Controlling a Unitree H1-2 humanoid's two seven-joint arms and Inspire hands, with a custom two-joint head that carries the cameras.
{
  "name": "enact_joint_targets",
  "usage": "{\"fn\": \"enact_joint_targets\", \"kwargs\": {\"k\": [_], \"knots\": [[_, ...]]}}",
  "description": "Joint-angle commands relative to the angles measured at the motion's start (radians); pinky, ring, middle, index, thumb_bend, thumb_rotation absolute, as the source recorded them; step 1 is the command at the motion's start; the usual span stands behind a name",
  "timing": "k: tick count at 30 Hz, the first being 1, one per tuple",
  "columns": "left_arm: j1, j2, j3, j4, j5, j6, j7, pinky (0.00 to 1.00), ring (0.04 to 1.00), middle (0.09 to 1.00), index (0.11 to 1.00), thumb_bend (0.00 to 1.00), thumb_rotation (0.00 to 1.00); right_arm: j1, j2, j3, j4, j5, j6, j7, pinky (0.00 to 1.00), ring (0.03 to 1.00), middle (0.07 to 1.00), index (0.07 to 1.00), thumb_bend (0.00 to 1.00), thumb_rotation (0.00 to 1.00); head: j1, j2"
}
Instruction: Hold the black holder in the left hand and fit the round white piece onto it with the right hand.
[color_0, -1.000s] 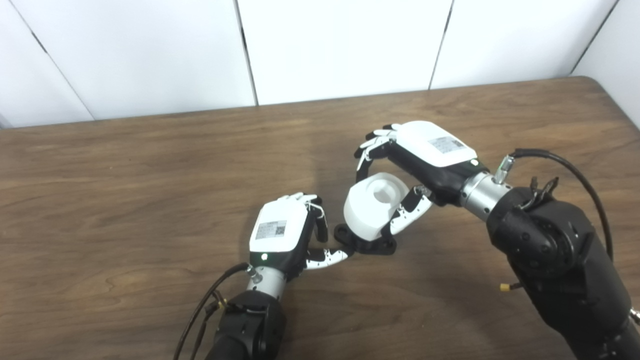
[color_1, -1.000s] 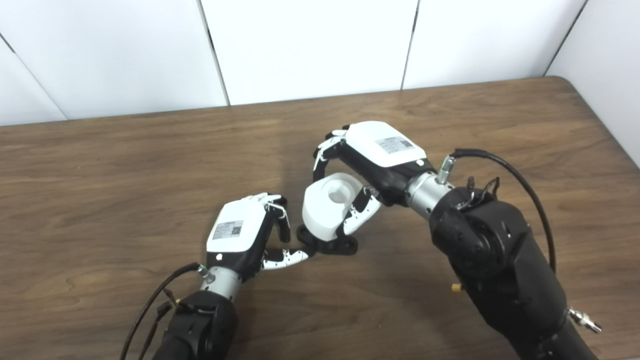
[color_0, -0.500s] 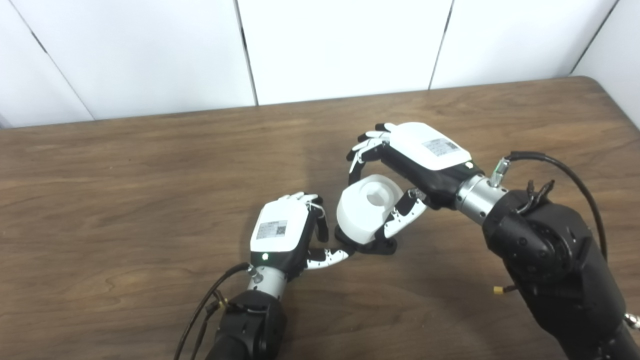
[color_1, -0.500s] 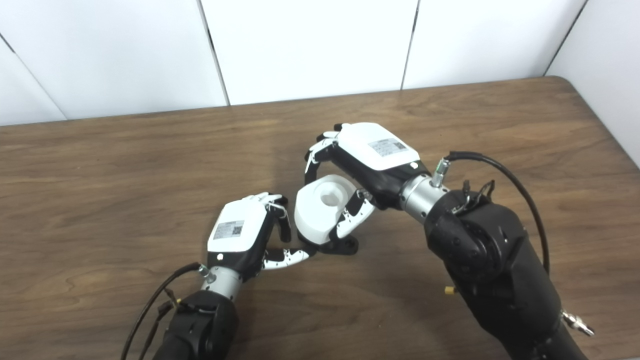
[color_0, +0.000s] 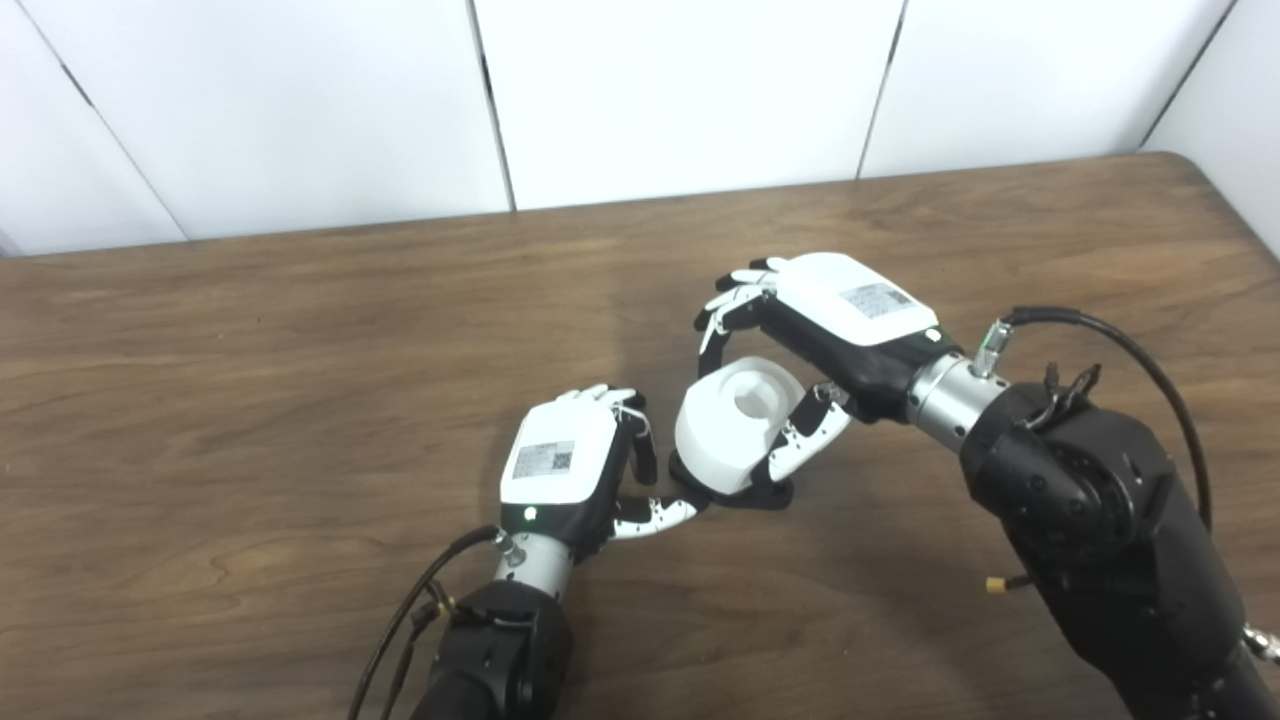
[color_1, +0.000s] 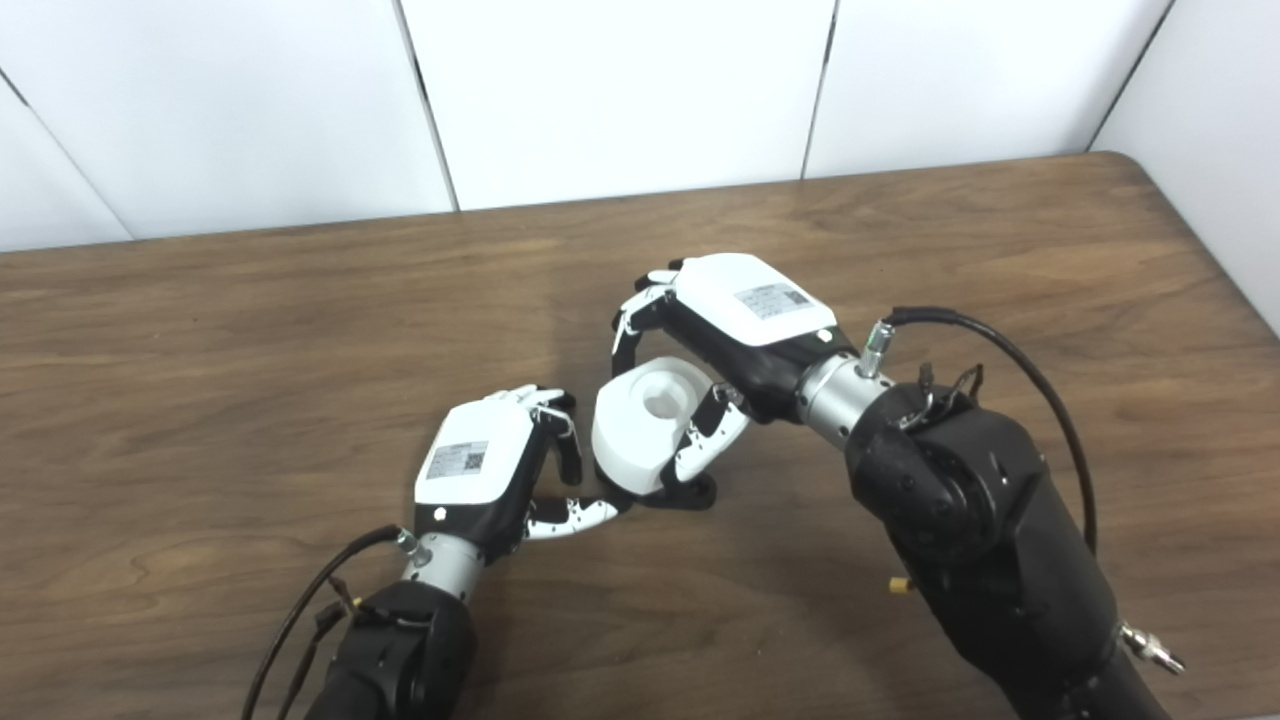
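The round white piece (color_0: 735, 415), a thick ring with a hollow centre, is tilted and sits low over the black holder (color_0: 772, 492), hiding most of it. My right hand (color_0: 840, 320) is shut on the white piece, fingers over its far rim and thumb (color_0: 805, 450) on its near side. The holder lies flat on the table (color_0: 250, 400). My left hand (color_0: 560, 465) is at the holder's left end, fingers curled down and thumb tip (color_0: 665, 512) touching its edge. Whether the ring is seated is hidden.
The brown wooden table runs to a white panelled wall (color_0: 680, 90) at the back. Its right rear corner (color_0: 1190, 165) is rounded. Cables hang off both forearms, the right one (color_0: 1130, 340) looping above the wrist.
My right hand has carried the white piece a little left and down, closer over the holder. The left hand and the holder have stayed put.
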Motion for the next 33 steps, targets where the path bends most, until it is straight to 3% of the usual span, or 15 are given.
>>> {"fn": "enact_joint_targets", "kwargs": {"k": [1, 13, 14, 15, 18, 25, 33], "knots": [[0.055, 0.031, -0.028, 0.081, 0.011, 0.039, -0.107, 0.84, 0.852, 0.804, 0.494, 0.51, 0.06, -0.027, -0.003, -0.014, -0.012, -0.001, -0.028, -0.020, 0.96, 0.909, 0.789, 0.483, 0.52, 0.14, -0.001, 0.000], [0.071, 0.027, -0.020, 0.053, 0.029, 0.055, -0.100, 0.84, 0.847, 0.801, 0.498, 0.51, 0.07, -0.027, -0.019, -0.034, -0.022, -0.001, -0.026, -0.005, 0.96, 0.914, 0.790, 0.483, 0.52, 0.14, -0.007, 0.004], [0.072, 0.026, -0.020, 0.051, 0.033, 0.057, -0.100, 0.84, 0.846, 0.803, 0.540, 0.56, 0.10, -0.026, -0.018, -0.033, -0.023, -0.002, -0.025, -0.004, 0.96, 0.912, 0.789, 0.483, 0.52, 0.14, -0.007, 0.004], [0.073, 0.024, -0.019, 0.049, 0.036, 0.058, -0.096, 0.84, 0.846, 0.805, 0.663, 0.68, 0.17, -0.024, -0.017, -0.033, -0.024, -0.002, -0.024, -0.002, 0.96, 0.912, 0.789, 0.483, 0.52, 0.14, -0.009, 0.006], [0.078, 0.017, -0.013, 0.047, 0.034, 0.062, -0.084, 0.84, 0.848, 0.812, 0.730, 0.75, 0.20, -0.020, -0.012, -0.030, -0.023, -0.003, -0.019, 0.001, 0.96, 0.914, 0.791, 0.483, 0.52, 0.14, -0.009, 0.006], [0.093, -0.005, 0.006, 0.056, 0.016, 0.050, 0.002, 0.82, 0.850, 0.863, 0.792, 0.86, 0.18, -0.019, -0.011, -0.031, -0.011, 0.002, -0.028, -0.008, 0.95, 0.914, 0.791, 0.483, 0.52, 0.14, -0.009, 0.007], [0.102, -0.022, 0.024, 0.056, -0.047, 0.035, 0.070, 0.87, 0.926, 0.953, 0.837, 0.97, 0.20, -0.017, -0.009, -0.031, -0.009, -0.004, -0.025, -0.008, 0.95, 0.915, 0.789, 0.483, 0.52, 0.14, -0.011, 0.006]]}}
